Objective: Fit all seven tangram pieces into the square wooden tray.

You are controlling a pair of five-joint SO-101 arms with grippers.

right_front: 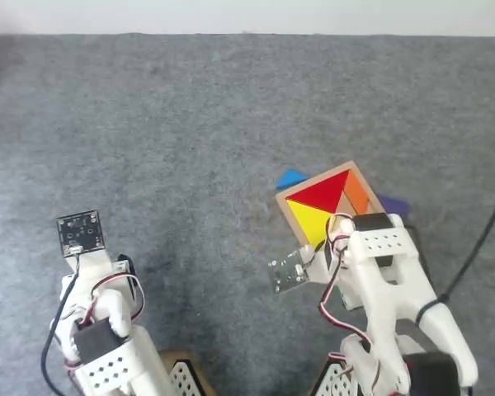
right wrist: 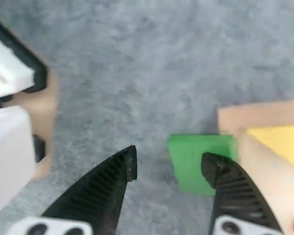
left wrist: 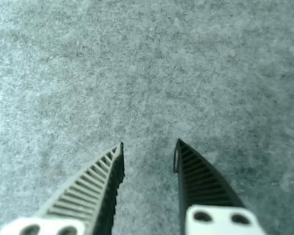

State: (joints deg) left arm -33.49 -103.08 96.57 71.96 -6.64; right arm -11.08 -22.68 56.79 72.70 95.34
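The square wooden tray (right_front: 289, 206) lies turned on the grey carpet at the right. Inside it are a red triangle (right_front: 322, 191), a yellow triangle (right_front: 310, 221) and an orange piece (right_front: 357, 196). A blue piece (right_front: 290, 177) pokes out by its left corner, and a purple piece (right_front: 393, 205) lies at its right side. My right arm (right_front: 379, 247) hangs over the tray's near corner. My right gripper (right wrist: 169, 169) is open, with a green piece (right wrist: 196, 156) on the carpet between its fingers, against the tray's edge (right wrist: 235, 117). My left gripper (left wrist: 149, 156) is open above bare carpet.
My left arm (right_front: 99, 313) stands at the near left, far from the tray. A white and black part (right wrist: 12, 81) on a tan board sits close by the right gripper. Grey carpet covers the middle and far side of the table.
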